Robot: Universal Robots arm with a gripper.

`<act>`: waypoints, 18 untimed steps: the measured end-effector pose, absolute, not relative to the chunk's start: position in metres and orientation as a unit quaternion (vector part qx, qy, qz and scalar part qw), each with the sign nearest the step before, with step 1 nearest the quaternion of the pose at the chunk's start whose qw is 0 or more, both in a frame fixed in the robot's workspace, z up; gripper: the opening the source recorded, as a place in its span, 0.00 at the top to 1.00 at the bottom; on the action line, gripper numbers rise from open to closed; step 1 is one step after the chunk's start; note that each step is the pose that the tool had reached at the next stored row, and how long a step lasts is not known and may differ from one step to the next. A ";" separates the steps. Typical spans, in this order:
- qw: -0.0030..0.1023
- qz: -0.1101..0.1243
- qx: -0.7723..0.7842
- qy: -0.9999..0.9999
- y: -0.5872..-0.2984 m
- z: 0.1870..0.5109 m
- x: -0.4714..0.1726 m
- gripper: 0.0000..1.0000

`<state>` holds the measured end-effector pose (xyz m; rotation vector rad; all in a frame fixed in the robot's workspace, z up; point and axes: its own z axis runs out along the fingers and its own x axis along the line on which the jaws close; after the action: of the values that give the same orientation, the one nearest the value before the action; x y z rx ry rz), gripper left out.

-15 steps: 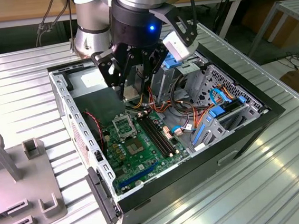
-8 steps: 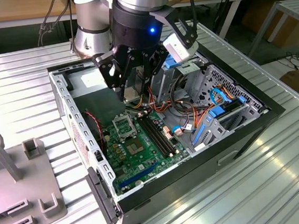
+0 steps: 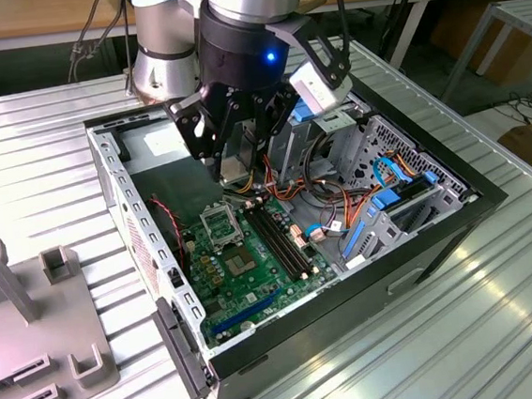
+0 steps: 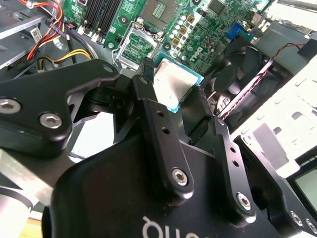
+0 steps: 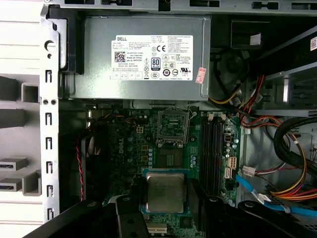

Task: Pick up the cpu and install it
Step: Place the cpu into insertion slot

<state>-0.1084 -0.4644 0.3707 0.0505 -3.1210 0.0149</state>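
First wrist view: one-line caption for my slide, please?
The gripper holds the cpu by opposite edges above the motherboard, near the socket and memory slots.

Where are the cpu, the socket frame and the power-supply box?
cpu (image 5: 165, 192): first wrist view, centre of its metal top.
socket frame (image 5: 173, 126): first wrist view, middle of the frame.
power-supply box (image 5: 146, 57): first wrist view, its label.

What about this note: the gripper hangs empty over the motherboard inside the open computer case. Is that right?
Not empty. The gripper is shut on the cpu, whose silver-grey top shows between the black fingers in both wrist views. The rest stands: it hangs over the motherboard inside the open computer case.
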 end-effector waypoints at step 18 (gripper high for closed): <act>0.010 0.005 0.016 -1.000 -0.464 0.362 -0.108 0.53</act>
<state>-0.1084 -0.4644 0.3623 0.0505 -3.1211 0.0149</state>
